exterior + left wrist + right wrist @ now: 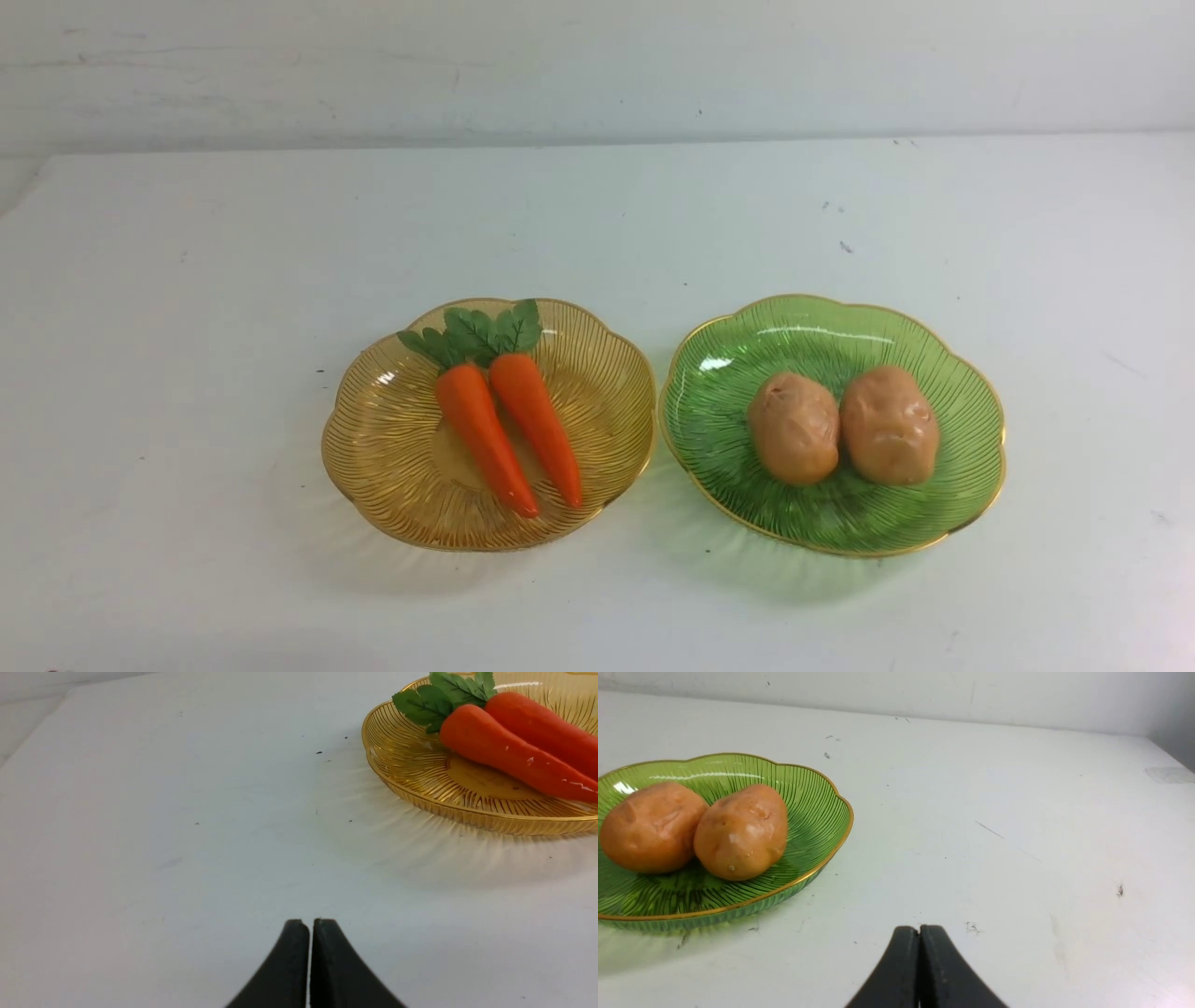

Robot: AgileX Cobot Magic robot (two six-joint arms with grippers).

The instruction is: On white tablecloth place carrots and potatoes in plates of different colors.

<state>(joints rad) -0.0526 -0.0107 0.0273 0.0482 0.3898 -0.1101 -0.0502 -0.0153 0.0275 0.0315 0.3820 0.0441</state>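
At centre-left of the front view, in the amber plate [373,448], two glossy carrots [509,429], likely light and slippery, best pinched mid-body; at centre-right, in the green plate [971,439], two rounder potatoes [840,425]; left gripper [309,926] and right gripper [919,932] closed, empty.

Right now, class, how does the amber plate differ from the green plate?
The amber plate holds two orange carrots with green tops; the green plate holds two tan potatoes. The amber plate sits on the robot's left, the green on its right. Both are ribbed, scalloped, gold-rimmed and look equal in size.
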